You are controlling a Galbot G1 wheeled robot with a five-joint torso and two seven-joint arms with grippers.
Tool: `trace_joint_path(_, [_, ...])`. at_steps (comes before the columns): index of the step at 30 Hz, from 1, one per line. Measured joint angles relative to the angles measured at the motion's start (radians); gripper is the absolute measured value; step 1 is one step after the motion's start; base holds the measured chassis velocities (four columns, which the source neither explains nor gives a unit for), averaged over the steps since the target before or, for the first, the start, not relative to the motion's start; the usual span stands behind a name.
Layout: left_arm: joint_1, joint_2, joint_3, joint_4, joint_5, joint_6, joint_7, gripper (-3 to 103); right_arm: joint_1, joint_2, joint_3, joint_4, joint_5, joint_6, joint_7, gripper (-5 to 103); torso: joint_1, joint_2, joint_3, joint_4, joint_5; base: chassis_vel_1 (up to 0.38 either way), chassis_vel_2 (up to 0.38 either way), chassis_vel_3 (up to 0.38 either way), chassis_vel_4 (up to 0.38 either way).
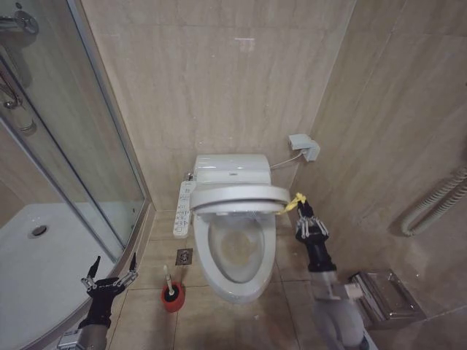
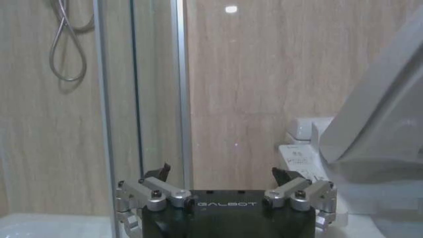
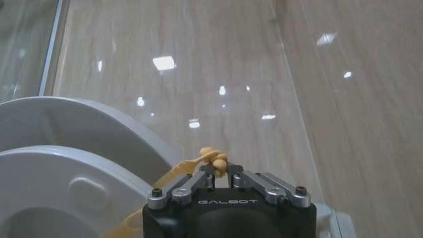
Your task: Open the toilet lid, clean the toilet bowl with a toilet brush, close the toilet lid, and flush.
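Right tool (image 1: 300, 207) is clenched on a yellow strap (image 1: 290, 205) tied to the toilet lid (image 1: 237, 195), which hangs half-raised just beside it over the toilet bowl (image 1: 237, 251). Left tool (image 1: 111, 271) hovers spread and released by the shower tray (image 1: 29, 270); the toilet brush (image 1: 171, 290) stands in its red holder on the floor near it.

Bathroom: beige marble-look tiled walls (image 1: 219, 80), glass shower enclosure (image 1: 73, 146) with white shower tray (image 1: 29, 270), bidet-style toilet (image 1: 233, 219), red-cupped toilet brush (image 1: 171, 292) on the floor.
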Motion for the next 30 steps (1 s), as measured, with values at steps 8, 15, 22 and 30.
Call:
trace_joint_path(8, [0.027, -0.021, -0.022, 0.007, 0.007, -0.011, -0.001, 100, 0.153, -0.035, 0.011, -0.068, 0.078, -0.04, -0.003, 13, 0.0, 0.0, 0.0, 0.0001, -0.0001, 0.0, 0.0, 0.0, 0.0])
trace_joint_path(15, [0.036, -0.045, -0.028, 0.011, 0.021, -0.013, -0.003, 100, 0.338, -0.079, -0.045, -0.228, 0.146, -0.041, -0.027, 13, 0.0, 0.0, 0.0, -0.0005, -0.0001, 0.0, 0.0, 0.0, 0.0])
trace_joint_path(22, [0.03, -0.055, -0.035, 0.041, 0.032, -0.018, -0.003, 100, 0.564, -0.078, -0.085, -0.438, 0.196, -0.029, -0.07, 13, 0.0, 0.0, 0.0, 0.0003, -0.0003, 0.0, 0.0, 0.0, 0.0])
trace_joint_path(30, [0.019, -0.058, -0.044, 0.07, 0.031, -0.024, -0.003, 100, 0.75, -0.063, -0.115, -0.647, 0.208, -0.015, -0.107, 13, 0.0, 0.0, 0.0, 0.0002, -0.0003, 0.0, 0.0, 0.0, 0.0])
